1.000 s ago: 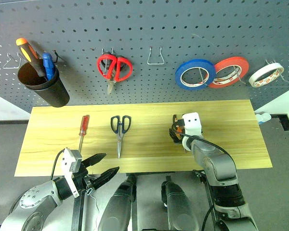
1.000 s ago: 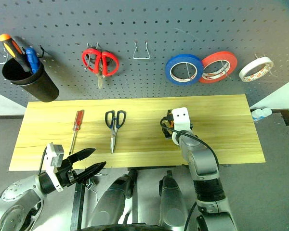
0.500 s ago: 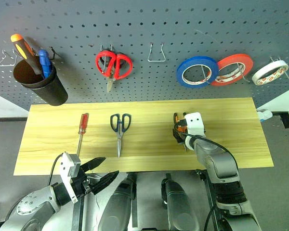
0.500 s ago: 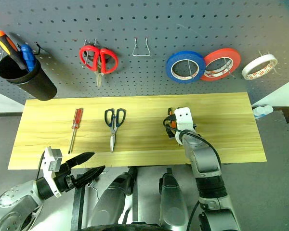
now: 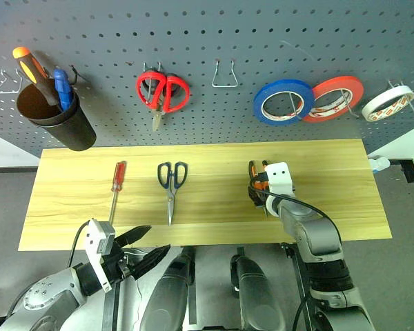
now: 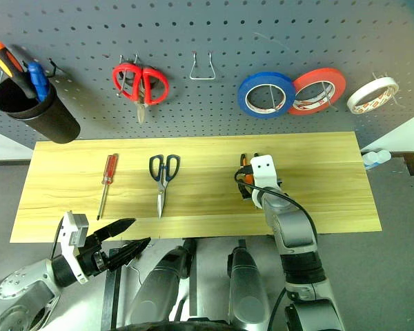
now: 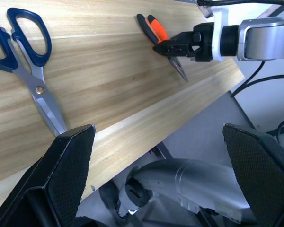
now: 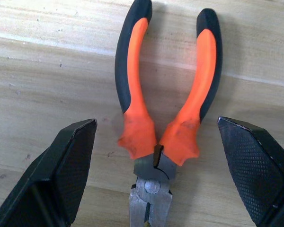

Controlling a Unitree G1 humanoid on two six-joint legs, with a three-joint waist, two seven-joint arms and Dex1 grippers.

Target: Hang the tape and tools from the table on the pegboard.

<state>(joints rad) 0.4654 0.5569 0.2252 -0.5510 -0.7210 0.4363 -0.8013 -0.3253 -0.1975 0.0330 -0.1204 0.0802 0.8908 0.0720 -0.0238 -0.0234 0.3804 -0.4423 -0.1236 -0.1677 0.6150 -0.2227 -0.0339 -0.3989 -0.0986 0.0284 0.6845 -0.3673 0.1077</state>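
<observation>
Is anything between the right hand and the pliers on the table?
Nothing visible. The right hand is open, its fingers standing to either side of the pliers, which lie flat on the table with bare wood around them. No other tool lies near them.

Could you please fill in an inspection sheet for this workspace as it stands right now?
Surface: table of light wood, lying below the pegboard.
Job's things: pliers, dark-handled scissors and red-handled screwdriver lie flat on the table, well apart; whitish tape already hangs on a pegboard hook.
Clutter: red-handled scissors, blue roll and red roll hang on the pegboard; black cup holds an orange and a blue screwdriver; one wire hook is bare.
Grippers: right gripper open, fingers either side of the pliers, not gripping; left gripper open, off the table's near edge.
Cables: black cable along the right arm.
Surroundings: grey floor, white wall parts, a whitish bottle beyond the table's right end.
</observation>
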